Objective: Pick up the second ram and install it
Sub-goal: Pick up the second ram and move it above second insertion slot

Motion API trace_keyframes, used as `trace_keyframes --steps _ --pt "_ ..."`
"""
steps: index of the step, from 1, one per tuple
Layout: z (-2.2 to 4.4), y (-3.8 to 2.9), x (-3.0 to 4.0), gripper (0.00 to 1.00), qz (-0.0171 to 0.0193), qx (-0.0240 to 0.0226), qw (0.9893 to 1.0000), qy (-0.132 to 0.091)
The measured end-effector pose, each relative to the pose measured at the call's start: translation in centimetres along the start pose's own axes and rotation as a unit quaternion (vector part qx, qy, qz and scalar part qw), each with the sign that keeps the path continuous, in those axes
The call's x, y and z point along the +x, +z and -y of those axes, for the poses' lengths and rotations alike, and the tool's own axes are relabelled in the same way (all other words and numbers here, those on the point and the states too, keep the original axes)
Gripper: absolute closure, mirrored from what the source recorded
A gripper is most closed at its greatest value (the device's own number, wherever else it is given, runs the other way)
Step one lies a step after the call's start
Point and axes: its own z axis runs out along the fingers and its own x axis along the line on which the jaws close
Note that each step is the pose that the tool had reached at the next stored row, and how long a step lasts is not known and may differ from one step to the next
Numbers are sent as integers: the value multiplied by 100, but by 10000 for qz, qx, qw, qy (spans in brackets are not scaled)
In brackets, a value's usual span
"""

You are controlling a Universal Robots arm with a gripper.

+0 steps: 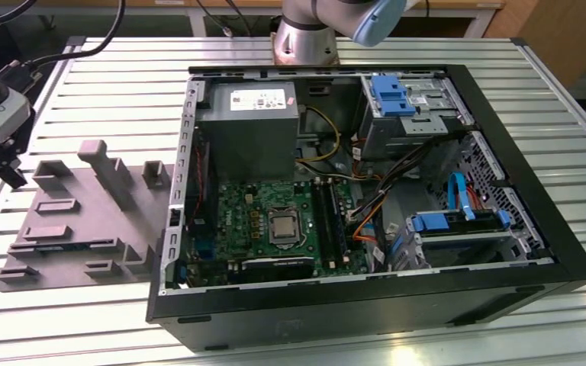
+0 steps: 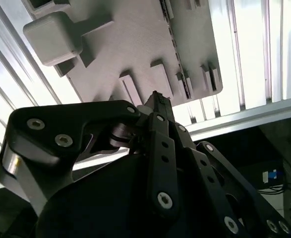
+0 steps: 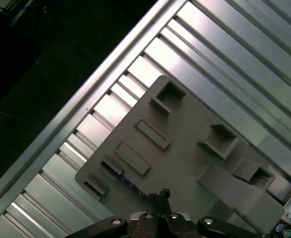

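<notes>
The second ram [image 3: 121, 177] is a thin dark stick standing on its long edge in a slot of the grey tray [image 3: 185, 163], near the tray's edge. In the exterior view the ram [image 1: 51, 245] rests at the tray's front left. My gripper [image 1: 6, 174] hangs above the table's left edge, just left of the tray [image 1: 79, 206] and apart from the ram. Both wrist views show the black fingertips [image 2: 157, 100] pressed together with nothing between them. The gripper [image 3: 160, 196] points down toward the tray, a little off the ram.
An open computer case [image 1: 537, 252] lies on the slatted metal table [image 1: 568, 130], right of the tray. Inside are the green motherboard [image 1: 242, 221], its memory slots [image 1: 331, 217], a grey power supply [image 1: 252, 130] and blue drive brackets [image 1: 390, 91]. Raised blocks [image 1: 100, 164] stand on the tray.
</notes>
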Motion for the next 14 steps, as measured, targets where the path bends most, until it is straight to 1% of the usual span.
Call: trace_keyframes --steps 4,7,11,14 --pt "0 0 0 89 -8 -5 9998 -186" --pt "0 0 0 89 -15 -9 9995 -325" --pt "0 1 0 89 -22 -14 9987 -504" --pt "0 1 0 89 -28 -18 9980 -638"
